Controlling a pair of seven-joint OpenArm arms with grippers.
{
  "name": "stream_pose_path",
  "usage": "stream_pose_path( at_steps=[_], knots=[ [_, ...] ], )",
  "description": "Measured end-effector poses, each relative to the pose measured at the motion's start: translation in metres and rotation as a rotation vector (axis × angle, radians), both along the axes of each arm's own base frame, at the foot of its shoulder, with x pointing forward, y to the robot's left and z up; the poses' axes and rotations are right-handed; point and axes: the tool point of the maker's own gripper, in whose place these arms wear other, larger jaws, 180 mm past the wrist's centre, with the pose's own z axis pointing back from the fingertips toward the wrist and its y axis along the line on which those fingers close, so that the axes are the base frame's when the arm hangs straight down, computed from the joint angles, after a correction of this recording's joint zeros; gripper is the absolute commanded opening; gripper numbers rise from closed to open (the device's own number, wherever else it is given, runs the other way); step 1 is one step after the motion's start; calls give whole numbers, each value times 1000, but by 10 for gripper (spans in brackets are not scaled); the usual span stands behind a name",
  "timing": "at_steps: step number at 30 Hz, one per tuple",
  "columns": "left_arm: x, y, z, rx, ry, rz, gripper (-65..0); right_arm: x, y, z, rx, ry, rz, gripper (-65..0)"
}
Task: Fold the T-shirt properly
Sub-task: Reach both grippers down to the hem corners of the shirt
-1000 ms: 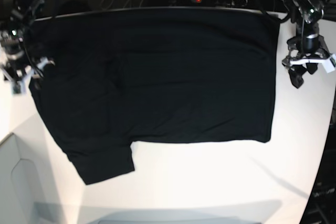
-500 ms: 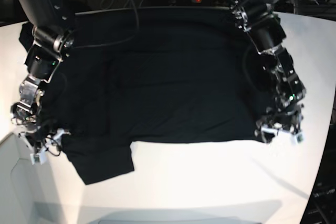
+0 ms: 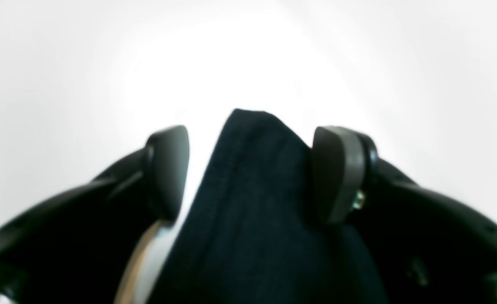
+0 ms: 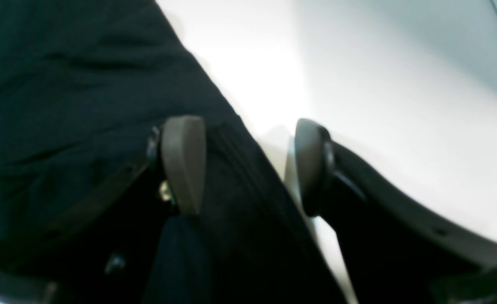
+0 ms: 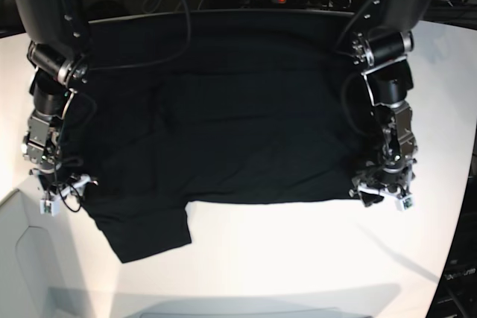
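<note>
Both grippers are set down at the edges of the T-shirt (image 5: 231,117), and each is seen with its jaws spread wide, cloth lying between them but nothing pinched. Largest of all, the white table (image 5: 298,258) is spread under everything, bright and bare along the near side. On it the black T-shirt is laid out flat, its far edge running along the table's far rim, a short sleeve flap jutting toward the camera at the base view's lower left. Two dark arms are reached down over the garment from the far corners. On the right of the base view, the left gripper (image 5: 384,193) is planted at the shirt's near corner; from its wrist camera, the left gripper (image 3: 248,169) is seen straddling a peaked fold of dark cloth (image 3: 252,202), whose stitched hem is seen running up to the tip. That fold is pressed against one pad (image 3: 335,173), while a sliver of white table is seen between it and the other. On the left of the base view, the right gripper (image 5: 63,191) is placed at the shirt's side edge, just above the sleeve. From its own camera, the right gripper (image 4: 244,164) is seen spanning that edge, one fingertip (image 4: 183,162) over black fabric, the other over white table.
</note>
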Motion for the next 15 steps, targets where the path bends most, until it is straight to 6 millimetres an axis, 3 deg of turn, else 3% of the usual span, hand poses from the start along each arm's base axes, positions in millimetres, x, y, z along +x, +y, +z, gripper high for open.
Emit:
stream_pose_path(
  at_steps=[5,7,9,14,15],
  knots=[
    [2,-1,0,-5,-3,2,-217,2,6,-1,11,-6,4,-306],
    [3,-5,0,12,5,-21,-247,2,8,-1,14,-6,5,-306],
    [5,-12,-2,36,17,-58,-329,3,10,-1,16,-7,7,-306],
    [6,-21,-4,39,25,-84,-650,5,12,1,19,-12,10,-306],
    [6,-22,-4,36,24,-82,-650,5,12,1,19,-12,10,-306]
  ],
)
